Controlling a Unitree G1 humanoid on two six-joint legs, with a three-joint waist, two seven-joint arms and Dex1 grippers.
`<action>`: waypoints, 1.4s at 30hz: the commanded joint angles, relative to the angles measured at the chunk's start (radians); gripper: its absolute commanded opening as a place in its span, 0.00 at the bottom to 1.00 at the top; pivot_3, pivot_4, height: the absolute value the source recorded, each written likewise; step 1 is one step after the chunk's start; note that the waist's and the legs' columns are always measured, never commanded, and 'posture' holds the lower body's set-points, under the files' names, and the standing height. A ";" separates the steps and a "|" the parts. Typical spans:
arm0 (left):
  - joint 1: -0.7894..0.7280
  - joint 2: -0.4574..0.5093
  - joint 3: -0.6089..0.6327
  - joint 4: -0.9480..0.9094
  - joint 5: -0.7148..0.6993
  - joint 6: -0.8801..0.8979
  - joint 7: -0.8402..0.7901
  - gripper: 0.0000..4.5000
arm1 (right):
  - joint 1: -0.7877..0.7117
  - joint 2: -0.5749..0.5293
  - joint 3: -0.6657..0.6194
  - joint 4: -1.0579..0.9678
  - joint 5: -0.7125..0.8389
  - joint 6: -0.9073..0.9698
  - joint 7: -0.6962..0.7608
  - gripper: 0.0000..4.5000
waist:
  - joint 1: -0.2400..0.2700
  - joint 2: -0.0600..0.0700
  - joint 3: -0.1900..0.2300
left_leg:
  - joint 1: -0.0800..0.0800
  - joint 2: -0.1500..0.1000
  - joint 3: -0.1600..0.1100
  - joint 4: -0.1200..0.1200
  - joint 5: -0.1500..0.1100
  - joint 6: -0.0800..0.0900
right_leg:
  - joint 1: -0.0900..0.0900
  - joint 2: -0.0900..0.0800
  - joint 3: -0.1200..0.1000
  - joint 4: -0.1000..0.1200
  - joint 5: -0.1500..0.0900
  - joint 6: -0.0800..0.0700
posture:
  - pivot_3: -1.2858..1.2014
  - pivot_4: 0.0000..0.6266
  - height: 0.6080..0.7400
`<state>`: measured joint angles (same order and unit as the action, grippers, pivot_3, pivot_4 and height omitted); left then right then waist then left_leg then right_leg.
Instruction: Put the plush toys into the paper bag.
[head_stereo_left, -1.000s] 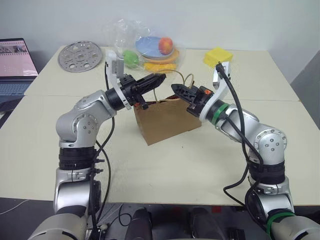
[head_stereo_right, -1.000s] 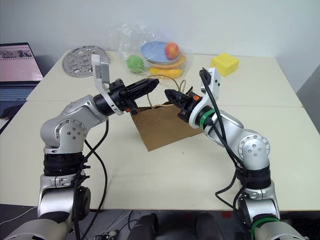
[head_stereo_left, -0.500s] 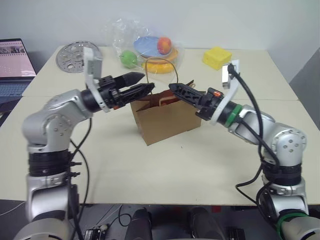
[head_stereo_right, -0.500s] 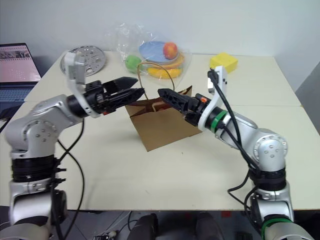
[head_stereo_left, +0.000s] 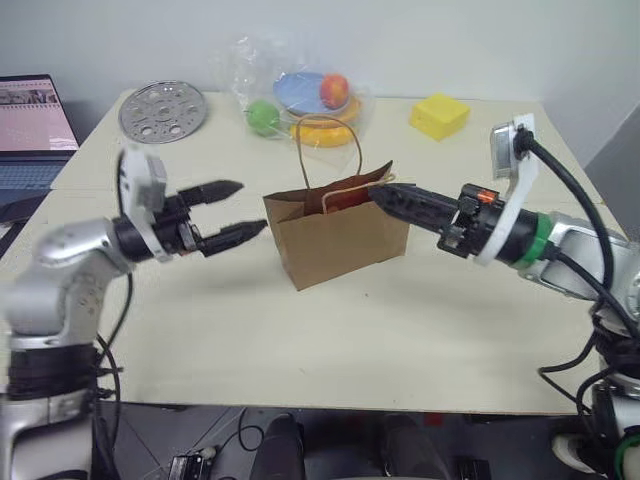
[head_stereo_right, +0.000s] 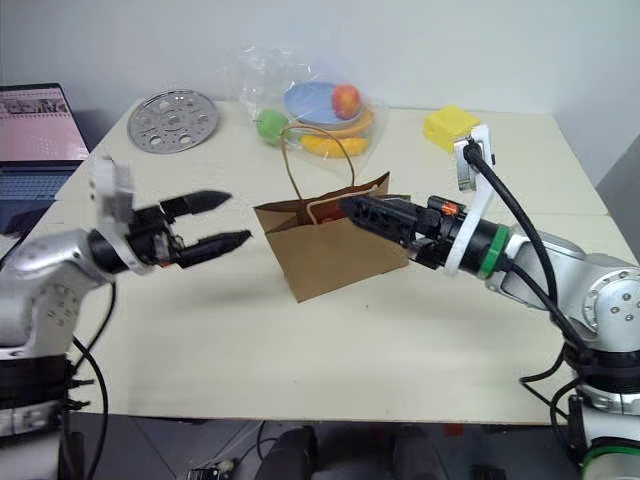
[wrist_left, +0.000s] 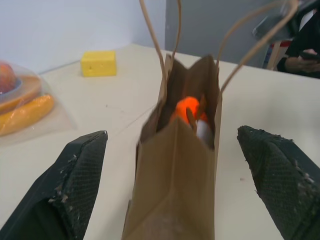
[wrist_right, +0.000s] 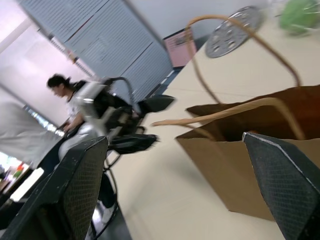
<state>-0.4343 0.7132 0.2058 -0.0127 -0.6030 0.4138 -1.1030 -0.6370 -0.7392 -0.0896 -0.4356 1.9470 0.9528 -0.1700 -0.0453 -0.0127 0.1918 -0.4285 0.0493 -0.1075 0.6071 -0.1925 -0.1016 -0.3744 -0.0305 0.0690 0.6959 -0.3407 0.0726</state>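
Brown kraft paper bag (head_stereo_left: 340, 240) hides its contents from the head views. Left wrist view shows orange carrot plush (wrist_left: 187, 109) and white egg plush (wrist_left: 204, 131) inside, mostly hidden. Left gripper (head_stereo_left: 232, 211) and right gripper (head_stereo_left: 385, 194) both spread wide, empty.

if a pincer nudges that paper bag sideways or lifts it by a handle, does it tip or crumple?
Probably tips or slides easily: the paper bag stands upright and narrow, and the only load seen inside is two plush toys. Its thin kraft walls already crease at the mouth, so a push likely dents them. The loop handles look floppy; lifted by one, it would likely hang skewed.

One paper bag (head_stereo_left: 340, 238), two plush toys (wrist_left: 192, 116) inside, one sponge (head_stereo_left: 438, 115).
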 joint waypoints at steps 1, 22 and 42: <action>-0.014 -0.017 -0.015 -0.027 0.000 -0.033 -0.014 0.99 | -0.052 -0.059 -0.010 -0.041 0.015 0.031 0.116 1.00 | 0.000 0.000 0.000 | 0.000 0.000 0.000 0.001 0.000 0.000 | 0.000 0.000 0.000 0.000 0.000 0.000 | 0.52 0.24 1.00; -0.057 -0.115 -0.053 0.132 0.112 -0.257 -0.017 0.99 | -0.119 -0.201 0.073 -0.194 -0.487 0.056 0.410 1.00 | 0.011 0.000 0.000 | -0.001 0.000 -0.001 0.001 0.000 0.000 | -0.001 0.000 -0.001 0.000 0.000 0.000 | 0.52 0.24 1.00; -0.114 -0.185 -0.079 0.237 0.168 -0.329 0.044 0.99 | -0.066 -0.149 0.041 -0.173 -0.539 0.065 0.435 1.00 | 0.013 0.000 0.000 | -0.001 0.000 -0.001 0.001 0.000 0.000 | 0.000 0.000 -0.001 0.000 0.000 0.000 | 0.52 0.24 1.00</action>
<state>-0.5248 0.5240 0.1203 0.2165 -0.4415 0.1164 -1.0566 -0.7065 -0.8826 -0.0143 -0.5868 1.3967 1.0166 0.2705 -0.0322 -0.0132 0.1920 -0.4293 0.0493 -0.1084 0.6085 -0.1924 -0.1017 -0.3744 -0.0303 0.0676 0.6961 -0.3405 0.0725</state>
